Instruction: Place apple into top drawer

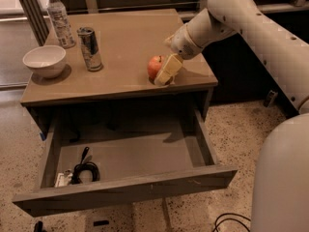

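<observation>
The red-orange apple [154, 65] sits on the table [120, 30] near its front right edge. My gripper [164, 75] is at the apple's right side, low on the tabletop and touching or nearly touching it. The white arm reaches in from the upper right. The top drawer [126, 190] is pulled out wide under the table. Its grey inside lies below and in front of the apple.
A white bowl [44, 60], a metal can [90, 48] and a water bottle [60, 18] stand on the table's left half. A coiled black cable [84, 170] and a small white item [62, 179] lie in the drawer's left corner. The robot's body [285, 178] fills the lower right.
</observation>
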`<state>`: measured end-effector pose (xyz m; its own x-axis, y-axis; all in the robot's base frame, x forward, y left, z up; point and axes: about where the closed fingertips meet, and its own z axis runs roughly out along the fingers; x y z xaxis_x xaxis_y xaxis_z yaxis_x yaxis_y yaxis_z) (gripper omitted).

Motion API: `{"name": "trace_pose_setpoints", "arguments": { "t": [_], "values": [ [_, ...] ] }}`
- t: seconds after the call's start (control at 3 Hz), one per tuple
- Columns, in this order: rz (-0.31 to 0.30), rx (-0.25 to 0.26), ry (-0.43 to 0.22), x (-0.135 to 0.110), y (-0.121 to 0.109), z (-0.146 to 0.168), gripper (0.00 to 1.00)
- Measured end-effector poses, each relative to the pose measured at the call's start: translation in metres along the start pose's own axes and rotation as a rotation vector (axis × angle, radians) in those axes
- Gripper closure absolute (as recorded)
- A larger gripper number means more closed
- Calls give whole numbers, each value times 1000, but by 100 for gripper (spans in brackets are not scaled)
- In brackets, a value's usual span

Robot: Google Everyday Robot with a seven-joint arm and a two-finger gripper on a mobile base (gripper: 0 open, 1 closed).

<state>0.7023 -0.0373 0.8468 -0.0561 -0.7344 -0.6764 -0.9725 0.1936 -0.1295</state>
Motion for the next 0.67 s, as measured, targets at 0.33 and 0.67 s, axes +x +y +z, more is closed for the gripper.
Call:
{"name": "trace_pose_setpoints", "arguments": {
  "t": [0.33,0.67],
  "values": [
    [0,0,0,0,0,0,18],
    [0,0,0,0,0,0,42]
  ]
}}
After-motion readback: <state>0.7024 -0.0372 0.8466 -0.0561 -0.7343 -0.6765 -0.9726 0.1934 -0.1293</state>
